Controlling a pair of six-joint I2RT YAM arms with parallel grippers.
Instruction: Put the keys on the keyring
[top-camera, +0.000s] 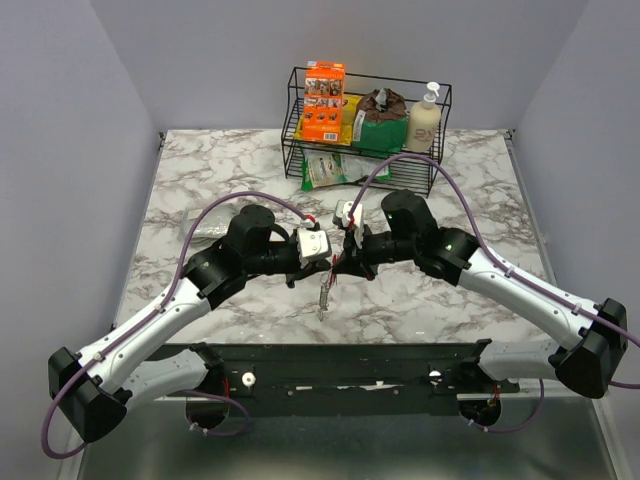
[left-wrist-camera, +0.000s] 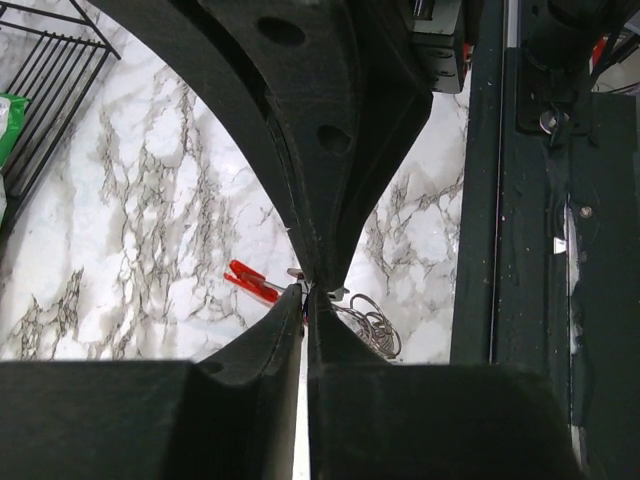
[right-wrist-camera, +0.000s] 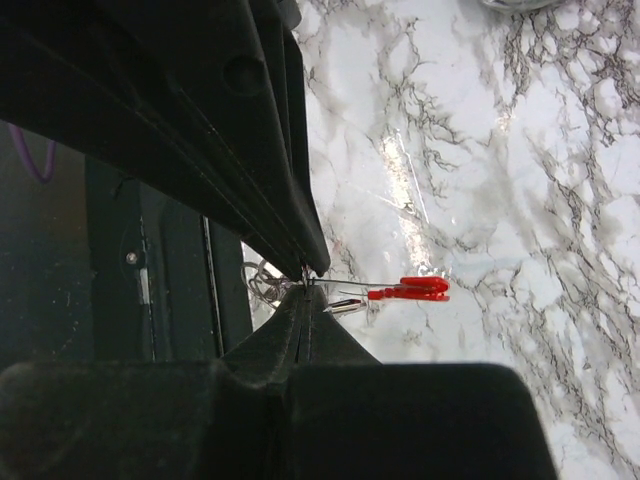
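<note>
Keys (top-camera: 324, 292) dangle on the near side of the wire basket (top-camera: 365, 120), where our two grippers meet. We see the left gripper (left-wrist-camera: 308, 292) closed tight, the keyring (left-wrist-camera: 375, 325) just at its tips; the right gripper (right-wrist-camera: 303, 282) is closed too, apparently pinching a thin red-tipped pin (right-wrist-camera: 410, 290).

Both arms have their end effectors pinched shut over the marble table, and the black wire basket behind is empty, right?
Not empty: the top external view shows the black wire basket holding an orange carton, a green packet and a cream pump bottle. The left end effector and right end effector are shut.
</note>
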